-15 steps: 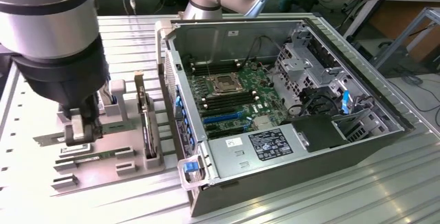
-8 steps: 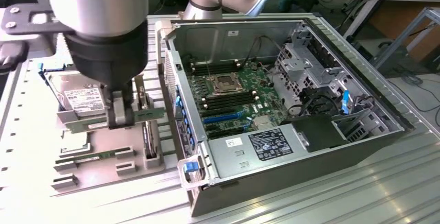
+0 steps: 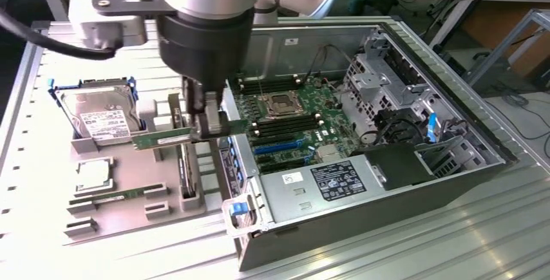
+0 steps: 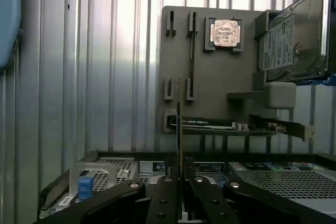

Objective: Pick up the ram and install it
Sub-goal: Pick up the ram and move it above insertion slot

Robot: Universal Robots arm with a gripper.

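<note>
My gripper [image 3: 206, 129] is shut on the ram [image 3: 163, 140], a thin green stick held level and sticking out toward the exterior view's left. It hangs above the right edge of the grey parts tray [image 3: 129, 164], just outside the open computer case's wall [image 3: 232, 158]. In the wrist view the held ram [image 4: 180, 129] appears edge-on as a thin line rising from between my fingers [image 4: 164, 203]. A second, matching stick [image 3: 116, 196] lies in its slot on the tray [image 4: 192, 51]. The motherboard's memory slots [image 3: 288, 125] lie inside the case beside the processor socket [image 3: 281, 103].
On the tray sit a hard drive in a blue frame [image 3: 103, 118], a square silver processor [image 3: 93, 174] and an expansion card standing on edge [image 3: 185, 170]. The case holds drive cages [image 3: 387, 80], cables and a power supply [image 3: 344, 180]. Ribbed metal table [image 3: 429, 241] surrounds everything.
</note>
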